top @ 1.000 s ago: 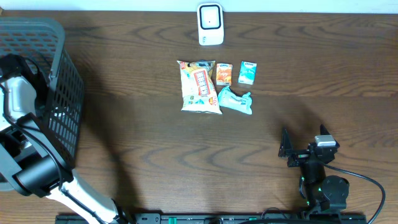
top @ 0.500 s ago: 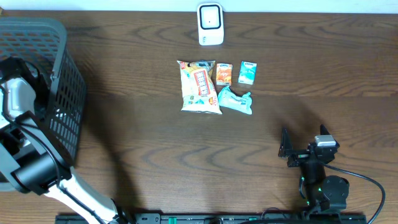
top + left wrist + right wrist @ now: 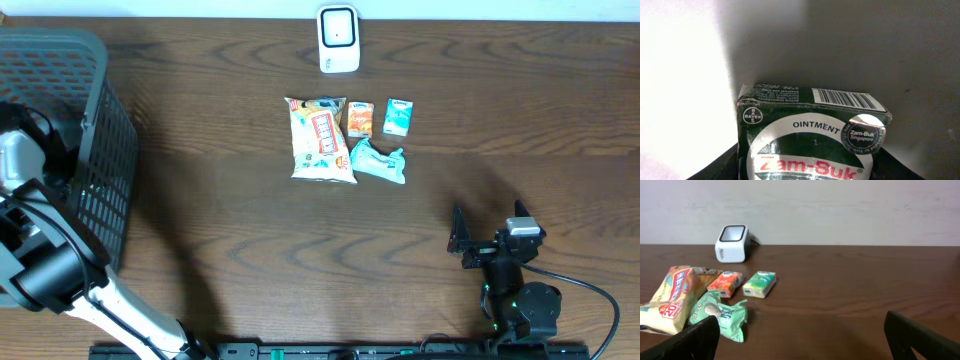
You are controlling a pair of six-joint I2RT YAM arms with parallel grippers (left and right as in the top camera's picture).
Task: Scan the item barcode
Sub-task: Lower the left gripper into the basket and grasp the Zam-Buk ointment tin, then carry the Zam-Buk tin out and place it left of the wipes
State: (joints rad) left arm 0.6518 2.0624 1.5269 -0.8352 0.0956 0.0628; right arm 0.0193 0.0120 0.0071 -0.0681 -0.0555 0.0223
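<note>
Progress on the scan is judged to be partial at best, since no item is presented to the white box-shaped barcode scanner [image 3: 338,38], which stands at the far centre of the dark brown wooden table [image 3: 250,230].

One item, a dark green cardboard ointment box [image 3: 810,130], is seen only in the left wrist view. It fills the lower frame between the two dark fingers of the left gripper [image 3: 810,162], with its printed barcode [image 3: 842,98] turned upward along the far edge. The fingers are pressed onto the box.

From overhead, the left arm [image 3: 40,270] is reached into the grey plastic mesh basket [image 3: 110,150] at the left. The box is therefore judged to be inside the basket, well apart from the scanner. Whether its code has been read cannot be established.

Four items are left in a cluster just near of the scanner: a yellow and red snack bag [image 3: 320,140], a small orange packet [image 3: 360,119], a small teal tissue packet [image 3: 398,116] and a mint-green soft pouch [image 3: 377,161]. None is held, and all four are judged to be awaiting scanning.

The right gripper [image 3: 456,238] is parked at the near right with its fingers spread wide and nothing between them.
</note>
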